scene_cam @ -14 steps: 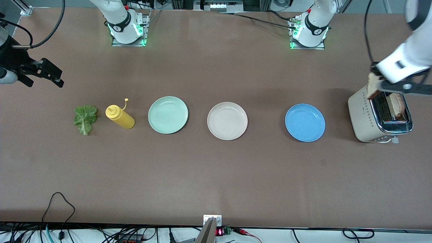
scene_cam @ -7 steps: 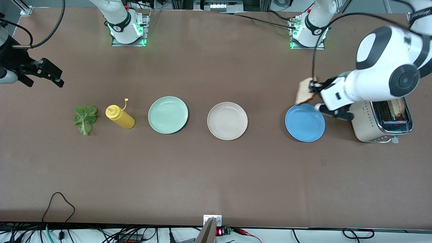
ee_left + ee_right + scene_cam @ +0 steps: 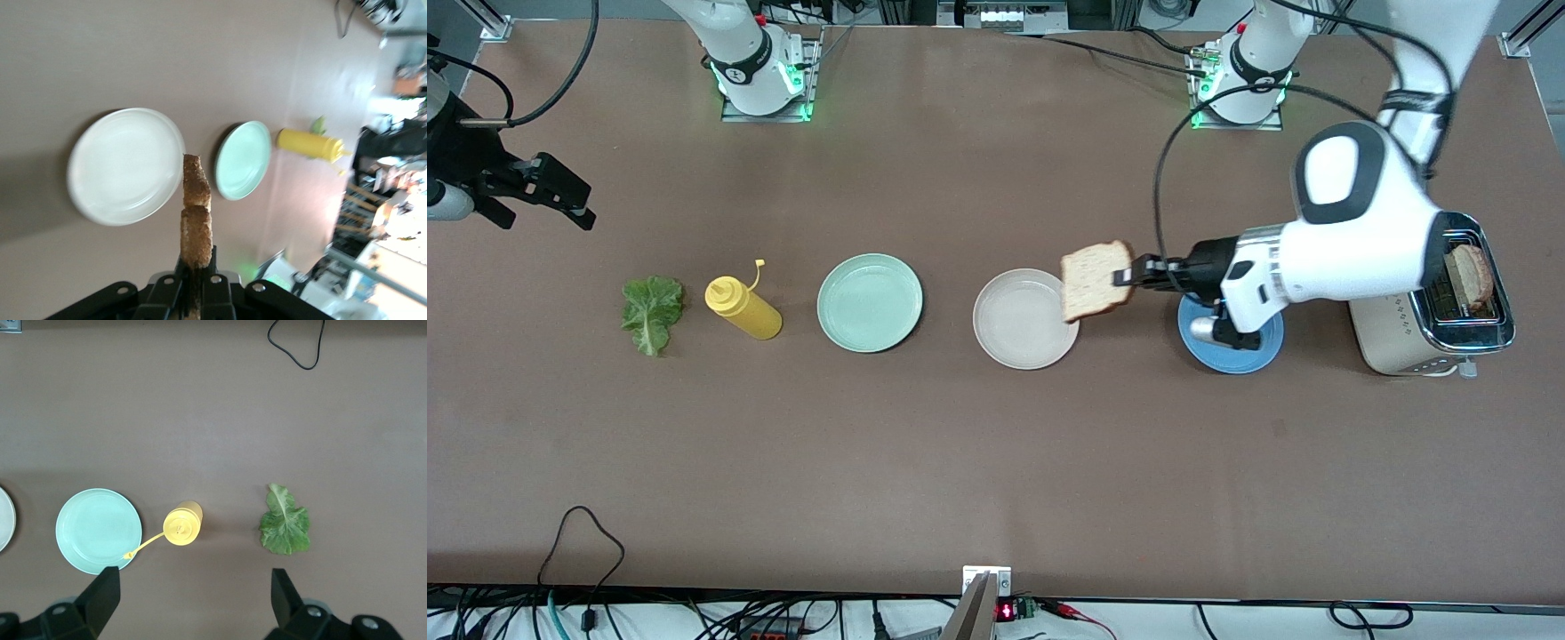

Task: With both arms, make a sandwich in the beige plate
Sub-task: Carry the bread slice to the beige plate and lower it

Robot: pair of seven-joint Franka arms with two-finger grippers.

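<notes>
I have the left arm stretched out well above the brown table (image 3: 996, 462), its white forearm over the blue plate (image 3: 1249, 356), and the left gripper (image 3: 1129, 276) clamped on one edge of a bread slice (image 3: 1096, 280). The slice hangs over the rim of the beige plate (image 3: 1014, 320) at the end toward the left arm, so the plate's middle lies just past the bread along the line the arm is reaching. I judge the next move to be a short carry on toward the centre, then a lowering. In the left wrist view the slice (image 3: 196, 220) shows edge-on, standing straight out from the fingers, so it will need tipping flat before I let go.

The right gripper (image 3: 538, 191) waits over bare table at the right arm's end, jaws spread wide and empty. It is the arm nearer the lettuce leaf (image 3: 651, 313), which lies flat and crinkled beside the yellow squeeze bottle (image 3: 744, 308); the bottle stands upright, its nozzle cap trailing.

The beige plate is matte, round and shallow with a raised rim, sitting between the mint-green plate (image 3: 869, 302) and the blue one. The toaster (image 3: 1427, 307), cream with a chrome top, holds a second slice (image 3: 1469, 276) in its slot. The bread is pale and porous with a brown crust, light and stiff enough to hold its shape.
</notes>
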